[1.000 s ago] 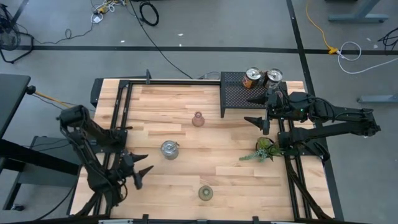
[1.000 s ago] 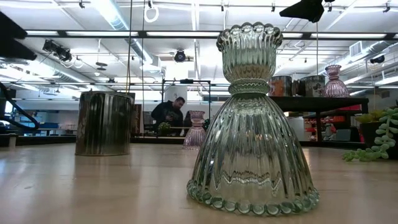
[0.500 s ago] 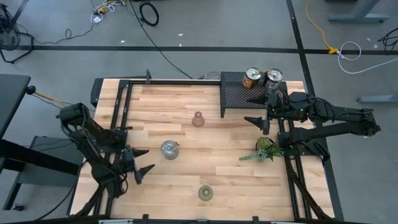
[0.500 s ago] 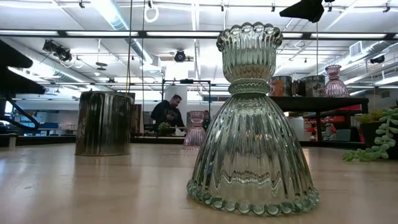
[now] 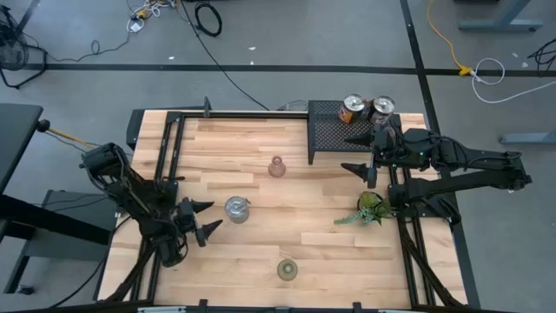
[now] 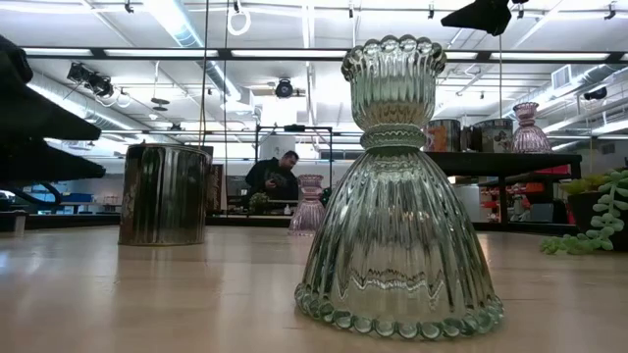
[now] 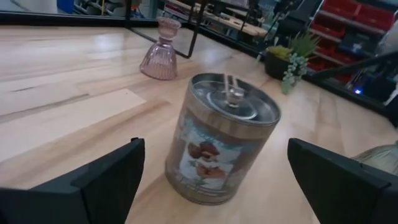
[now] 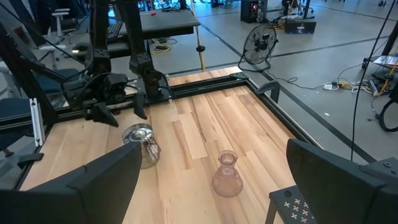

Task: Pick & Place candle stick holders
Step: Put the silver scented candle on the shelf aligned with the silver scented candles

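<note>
My left fingers [image 5: 199,221] hang low over the left side of the surface [image 5: 261,248], spread wide with nothing between them, pointing toward the silver tin-like holder [image 5: 236,209] that stands upright just beside their tips. In my left wrist view that holder [image 7: 222,146] sits squarely in the gap between my two fingers, a little ahead of them and touching neither; it has a printed picture on its side and a lidded metal top. Farther off, near the middle of the surface, a pinkish glass holder [image 5: 276,166] stands upright, well apart from me. At the near edge stands the olive-green ribbed glass holder [image 5: 287,269], also on its own. My right fingers [image 5: 360,153] are open and empty too, held over the near edge of the black mesh rack [image 5: 334,130] at the far right. Two more shiny holders [image 5: 365,108] stand side by side on the far part of that rack. A potted plant stands on the right side of the surface, nearer than my right fingers.
</note>
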Available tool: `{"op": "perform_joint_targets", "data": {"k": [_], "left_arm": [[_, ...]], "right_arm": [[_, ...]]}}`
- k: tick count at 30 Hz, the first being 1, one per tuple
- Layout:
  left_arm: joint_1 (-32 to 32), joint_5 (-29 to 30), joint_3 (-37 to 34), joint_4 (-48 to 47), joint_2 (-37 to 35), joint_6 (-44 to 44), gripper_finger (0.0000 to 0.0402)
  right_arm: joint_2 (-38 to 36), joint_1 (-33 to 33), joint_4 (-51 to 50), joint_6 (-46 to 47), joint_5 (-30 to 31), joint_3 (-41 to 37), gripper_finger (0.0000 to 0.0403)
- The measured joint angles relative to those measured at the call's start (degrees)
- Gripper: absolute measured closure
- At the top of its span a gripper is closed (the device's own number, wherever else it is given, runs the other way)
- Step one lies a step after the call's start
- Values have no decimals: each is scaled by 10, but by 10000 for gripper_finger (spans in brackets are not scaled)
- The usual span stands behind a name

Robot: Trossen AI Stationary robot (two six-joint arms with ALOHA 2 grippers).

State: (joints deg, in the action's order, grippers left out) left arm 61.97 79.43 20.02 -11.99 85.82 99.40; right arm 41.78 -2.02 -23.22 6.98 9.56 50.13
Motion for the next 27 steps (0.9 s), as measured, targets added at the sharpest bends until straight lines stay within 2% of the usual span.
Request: {"op": "perform_joint_targets", "data": {"k": [17, 27], "left_arm": [[-63, -25, -33, 171, 0, -177, 2], [-98, -83, -33, 248, 0, -268, 2]], "right_arm": [[0, 0, 0, 0, 0, 0, 7], [0, 0, 0, 0, 0, 0, 7]]}}
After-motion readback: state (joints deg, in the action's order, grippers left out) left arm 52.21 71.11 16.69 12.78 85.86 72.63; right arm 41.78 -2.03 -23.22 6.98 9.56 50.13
